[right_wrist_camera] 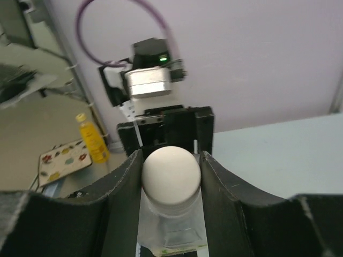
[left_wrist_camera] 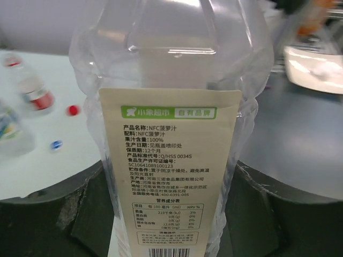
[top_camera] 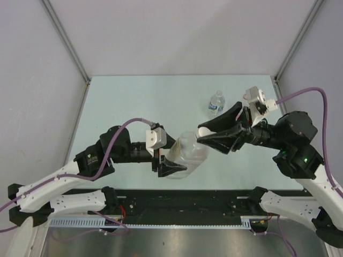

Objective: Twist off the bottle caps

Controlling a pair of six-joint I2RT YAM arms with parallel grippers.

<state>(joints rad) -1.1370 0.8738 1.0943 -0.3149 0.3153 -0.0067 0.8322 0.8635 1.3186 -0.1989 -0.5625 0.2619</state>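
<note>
The large clear bottle (top_camera: 187,152) lies tilted above the table, held between both arms. My left gripper (top_camera: 172,162) is shut on its body. In the left wrist view the cream label (left_wrist_camera: 170,160) is in the middle of the frame, with a dark finger (left_wrist_camera: 64,214) on each side. My right gripper (top_camera: 206,134) is shut on its white cap (right_wrist_camera: 170,176), with one finger on each side. A small bottle with a blue label (top_camera: 216,101) stands at the back. A loose red cap (left_wrist_camera: 73,110) and a loose blue cap (left_wrist_camera: 56,144) lie on the table beside a red-labelled bottle (left_wrist_camera: 36,95).
Grey enclosure walls stand to the left, right and back of the table (top_camera: 134,101). The small blue-labelled bottle (left_wrist_camera: 10,128) shows at the left edge of the left wrist view. A yellow bottle (right_wrist_camera: 91,138) stands off the table, beyond the enclosure.
</note>
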